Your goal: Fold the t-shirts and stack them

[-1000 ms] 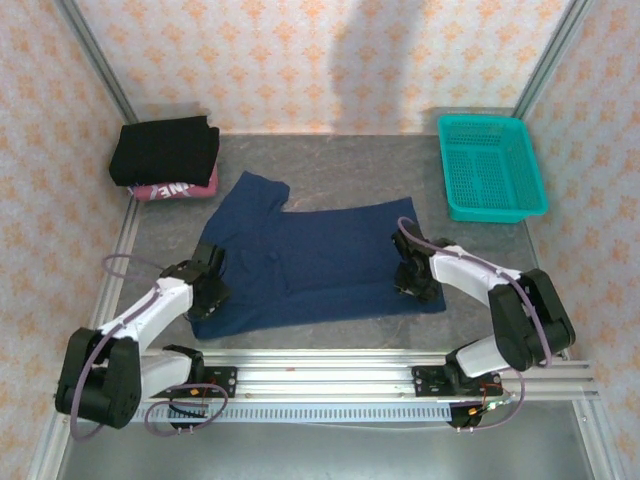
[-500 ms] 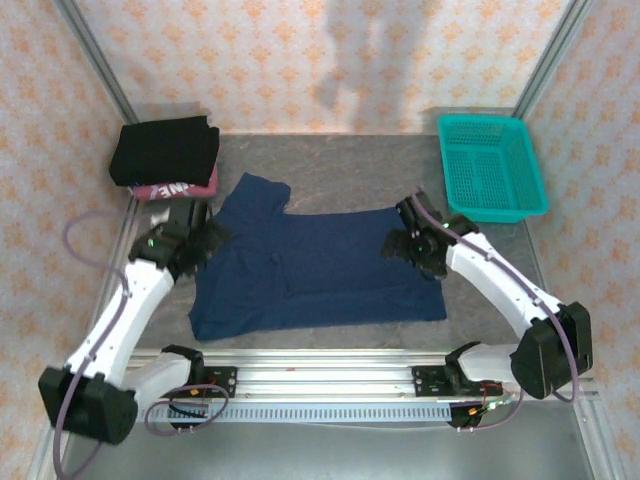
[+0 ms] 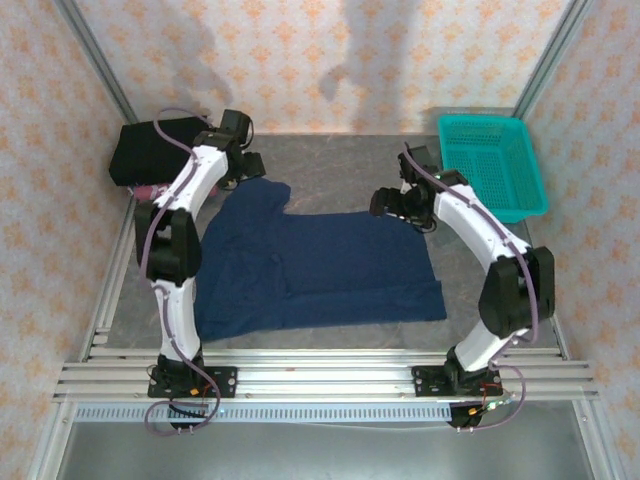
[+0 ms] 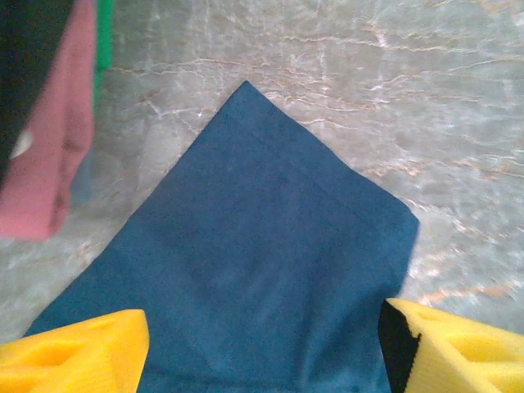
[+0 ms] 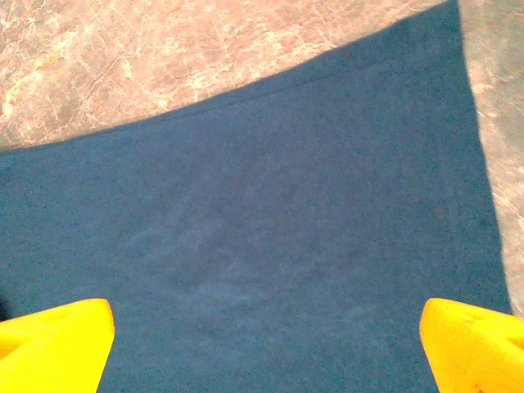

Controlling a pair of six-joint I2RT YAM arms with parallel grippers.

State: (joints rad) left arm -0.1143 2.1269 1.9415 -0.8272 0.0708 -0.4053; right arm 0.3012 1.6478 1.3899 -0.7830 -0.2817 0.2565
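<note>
Walls (image 3: 300, 60): pale, orange floral print, on left, far, right
Surface (image 3: 340, 170): grey, marbled
Rails (image 3: 330, 375): aluminium, along near edge

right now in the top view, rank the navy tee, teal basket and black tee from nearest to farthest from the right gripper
1. navy tee, directly below the right gripper
2. teal basket, just to its right
3. black tee, far-left corner

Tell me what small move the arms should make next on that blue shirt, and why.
Probably lower both open tools and pinch the far edge of the navy blue cloth t-shirt: the left tool hangs above its sleeve, the right tool above its far corner, neither holding anything.
</note>
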